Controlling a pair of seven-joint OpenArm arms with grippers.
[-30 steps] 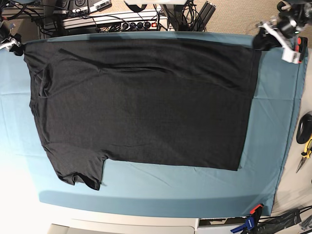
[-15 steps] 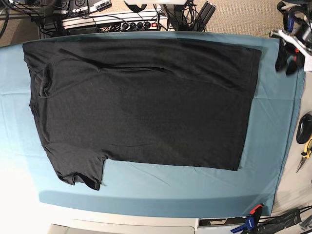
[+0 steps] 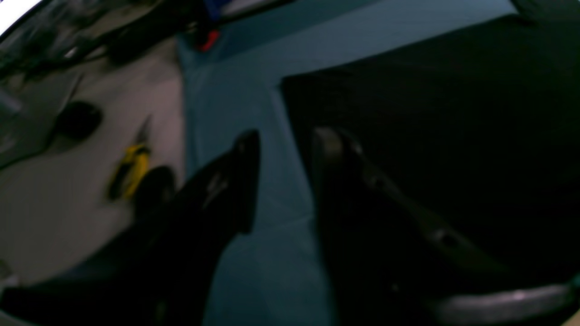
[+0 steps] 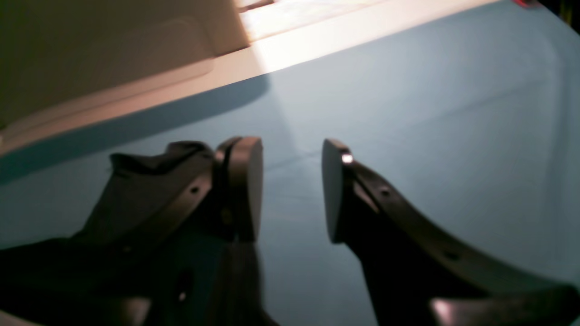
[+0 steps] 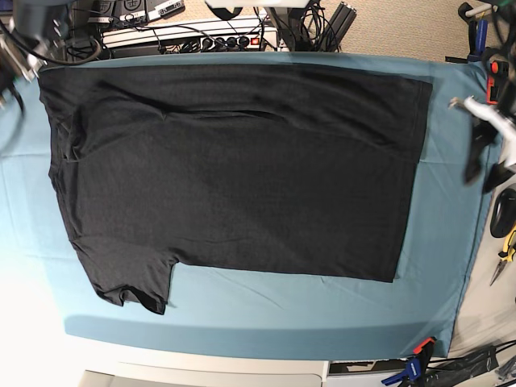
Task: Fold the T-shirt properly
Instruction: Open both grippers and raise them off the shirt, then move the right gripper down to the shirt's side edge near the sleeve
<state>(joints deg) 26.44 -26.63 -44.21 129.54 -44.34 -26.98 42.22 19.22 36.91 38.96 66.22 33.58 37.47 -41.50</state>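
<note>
While the T-shirt [image 5: 234, 169] lies flat, plain dark side up, on the teal cloth [image 5: 439, 242], both my arms sit off it. Left gripper [image 3: 283, 149]: jaws apart w/ nothing between them, over cloth just beside the shirt's straight hem edge; view blurred. Right gripper [image 4: 292, 185]: jaws apart, nothing held, over bare cloth, shirt at the left of that view. Yellow-handled pliers [image 5: 507, 251] off the cloth, on the far side from the shirt's sleeve.
</note>
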